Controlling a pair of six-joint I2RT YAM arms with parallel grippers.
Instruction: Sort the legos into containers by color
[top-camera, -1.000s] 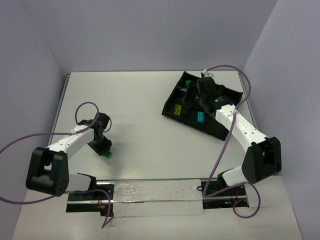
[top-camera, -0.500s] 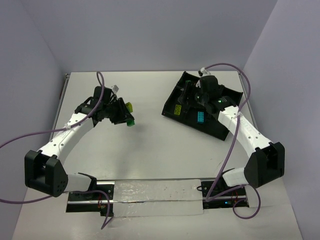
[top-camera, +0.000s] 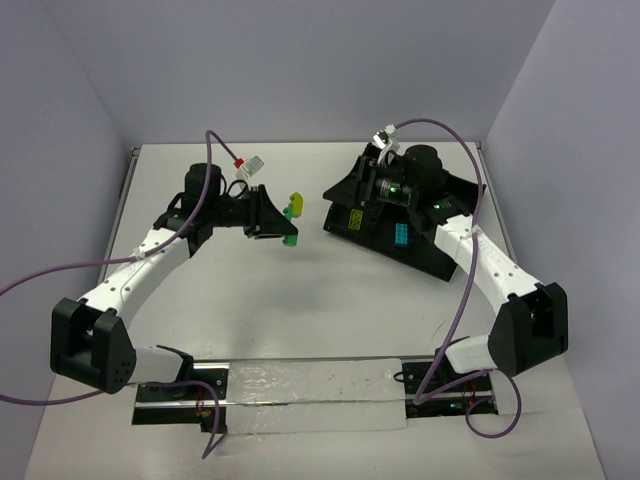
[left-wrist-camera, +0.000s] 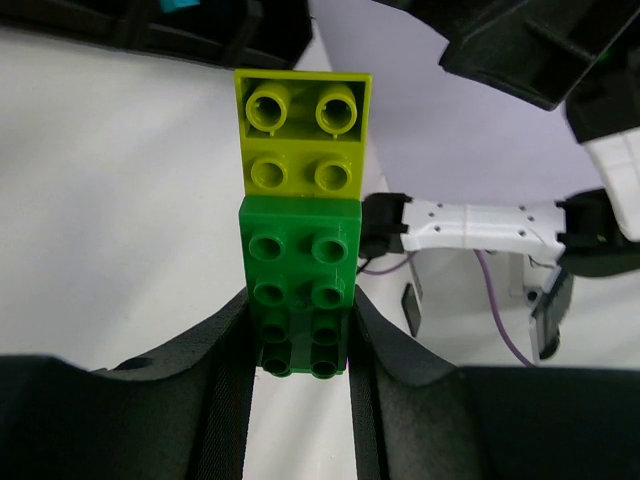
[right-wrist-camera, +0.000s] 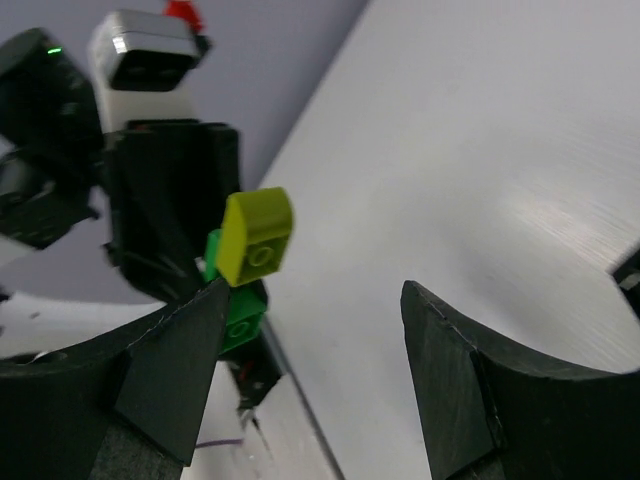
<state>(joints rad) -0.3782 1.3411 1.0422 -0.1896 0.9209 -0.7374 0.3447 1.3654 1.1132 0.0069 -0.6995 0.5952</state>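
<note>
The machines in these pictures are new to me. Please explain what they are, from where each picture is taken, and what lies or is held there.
These are two robot arms, the left arm and the right arm, fixed at the near edge of a white table. The wide picture comes from a camera above and behind them. The two close pictures come from cameras on the wrists, so each shows its own end effector, the two-fingered grasping part. The left end effector is shut on a green brick with a yellow brick joined to its far end, above the table. The right end effector is open and empty, over a black tray that holds a blue brick and a second yellow brick.
</note>
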